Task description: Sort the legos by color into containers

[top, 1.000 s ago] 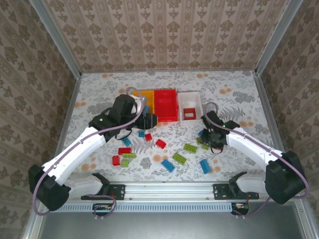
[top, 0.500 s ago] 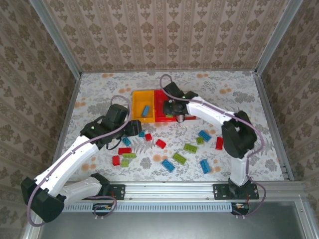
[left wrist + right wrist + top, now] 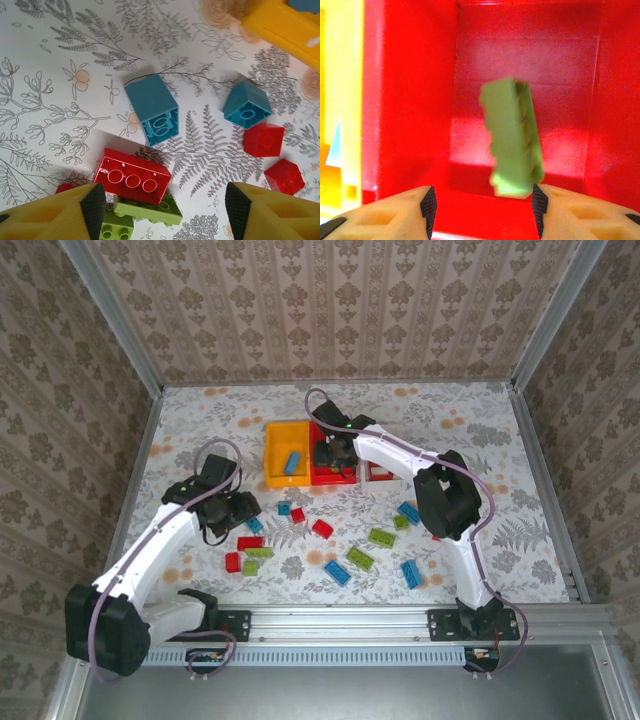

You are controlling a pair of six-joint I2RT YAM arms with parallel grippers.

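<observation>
The right claw (image 3: 482, 200) is spreading apart at 12 o'clock, letting the lime green brick (image 3: 512, 145) fall into the red bin (image 3: 415, 100); the left claw (image 3: 163, 205) is hanging apart.

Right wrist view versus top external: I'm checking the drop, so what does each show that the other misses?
Right wrist: a blurred lime green studded brick, tilted inside the red plastic bin, beyond the open right gripper. Top external: the left gripper over loose red, blue and green bricks on the patterned table. Shared: the red bin and the yellow-orange plastic bin beside it.
</observation>
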